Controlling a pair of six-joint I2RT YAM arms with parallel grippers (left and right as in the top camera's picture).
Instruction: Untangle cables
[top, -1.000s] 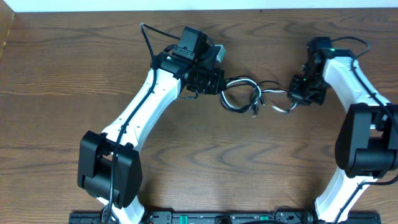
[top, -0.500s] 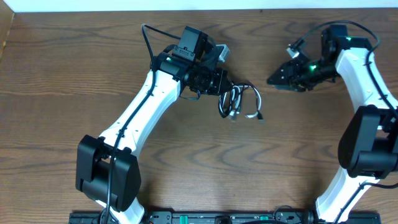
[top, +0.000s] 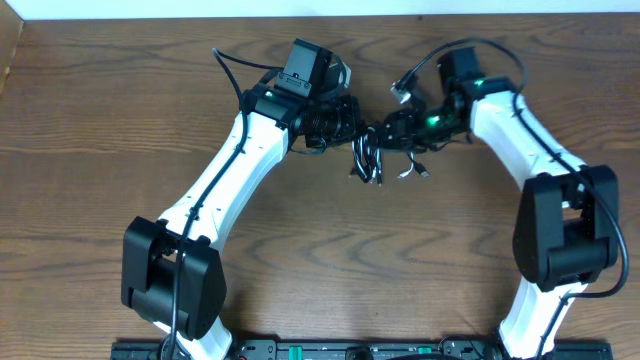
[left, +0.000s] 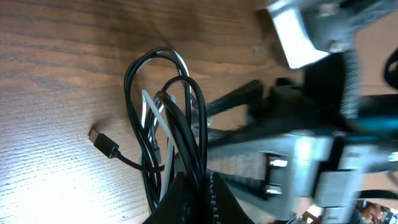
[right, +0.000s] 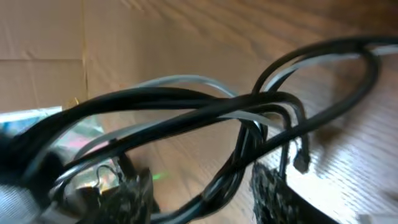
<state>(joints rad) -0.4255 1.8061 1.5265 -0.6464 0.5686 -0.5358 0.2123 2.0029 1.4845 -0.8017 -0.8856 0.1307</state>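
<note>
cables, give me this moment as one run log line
left gripper: shut on cables | right gripper: open, fingers astride cables | cables: one tangled bundle, white among black | black plug end: loose outside bundle

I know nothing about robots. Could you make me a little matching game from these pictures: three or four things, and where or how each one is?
1 left gripper
2 right gripper
3 white cable
4 plug

A open, cables between its fingers
B at a loose black cord end
C shut on the cables
D threaded among black loops

Pairs: 1-C, 2-A, 3-D, 4-B
</note>
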